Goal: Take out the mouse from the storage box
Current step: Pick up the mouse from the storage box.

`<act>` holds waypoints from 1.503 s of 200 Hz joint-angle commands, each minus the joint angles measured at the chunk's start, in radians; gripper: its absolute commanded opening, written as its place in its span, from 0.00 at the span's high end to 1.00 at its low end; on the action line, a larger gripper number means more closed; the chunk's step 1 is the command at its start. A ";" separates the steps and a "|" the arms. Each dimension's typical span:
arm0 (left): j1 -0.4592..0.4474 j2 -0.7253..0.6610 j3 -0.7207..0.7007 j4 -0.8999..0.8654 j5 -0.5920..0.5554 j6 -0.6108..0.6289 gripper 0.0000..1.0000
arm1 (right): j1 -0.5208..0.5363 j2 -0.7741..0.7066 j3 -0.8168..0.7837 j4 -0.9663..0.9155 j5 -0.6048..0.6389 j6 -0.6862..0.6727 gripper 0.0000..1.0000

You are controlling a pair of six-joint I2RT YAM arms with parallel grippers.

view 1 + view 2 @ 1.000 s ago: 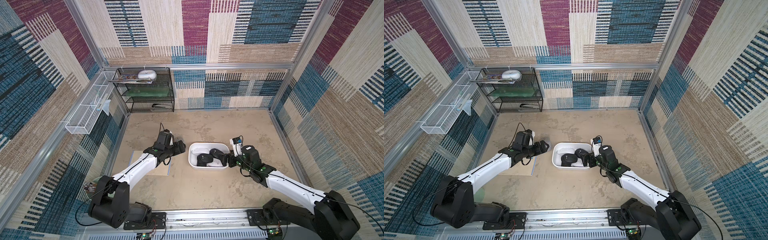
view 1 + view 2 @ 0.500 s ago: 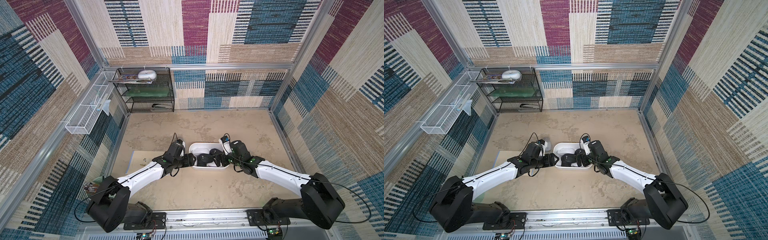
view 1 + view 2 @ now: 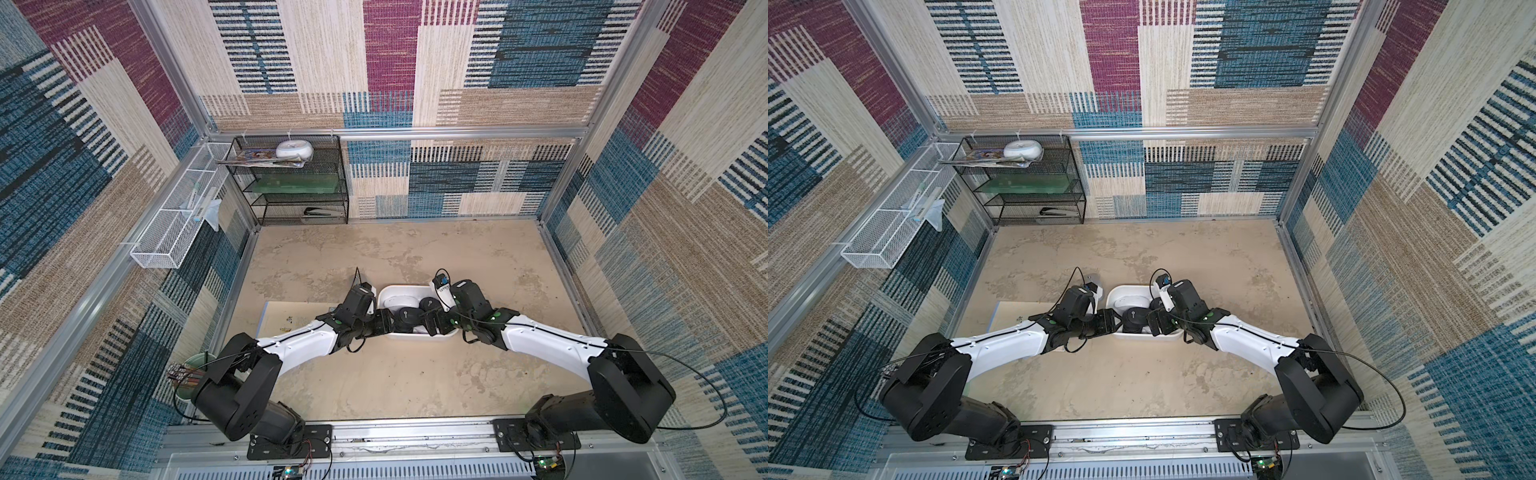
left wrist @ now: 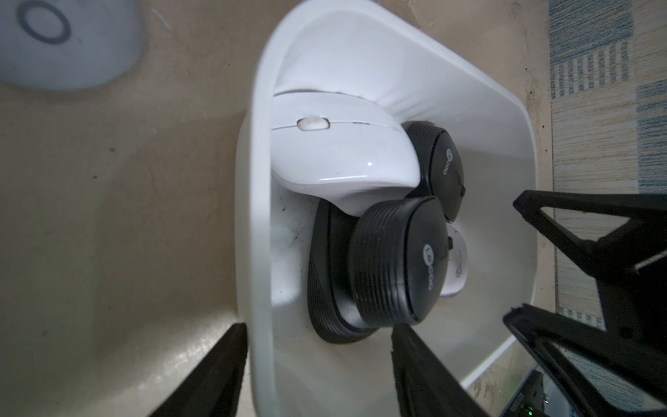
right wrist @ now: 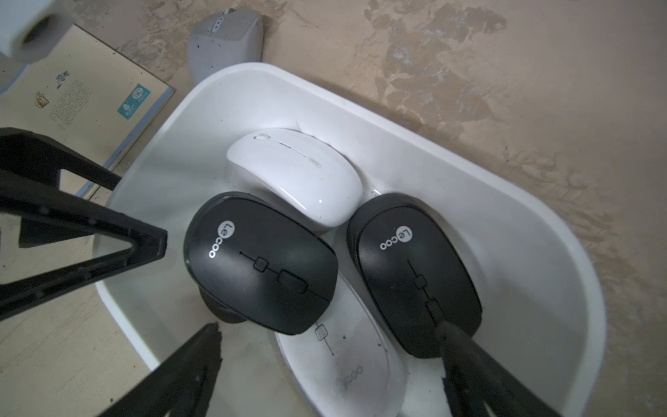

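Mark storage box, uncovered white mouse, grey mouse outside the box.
storage box (image 5: 433,162): right wrist view, bare inner wall.
uncovered white mouse (image 5: 299,177): right wrist view, middle of back.
grey mouse (image 5: 225,43): right wrist view, top shell.

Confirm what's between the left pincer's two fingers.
The storage box wall; left pincer straddles it, one finger outside, one inside. Left wrist view shows it.

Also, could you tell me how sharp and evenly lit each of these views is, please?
Left wrist view: dim and soft, the storage box rim smeared, a glare streak on the white mouse; right wrist view: sharper, the logo on a black mouse legible; both top views: evenly lit and sharp, with only faint shadows.
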 commanded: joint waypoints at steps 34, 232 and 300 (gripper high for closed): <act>-0.001 0.065 0.039 0.097 0.074 -0.031 0.41 | 0.014 0.023 0.020 -0.017 -0.017 -0.025 0.06; 0.001 0.192 0.152 0.096 0.114 -0.011 0.52 | 0.036 0.241 0.123 -0.023 0.099 -0.065 0.05; 0.000 0.184 0.144 0.099 0.113 -0.013 0.51 | 0.035 0.241 0.131 -0.034 0.082 -0.056 0.15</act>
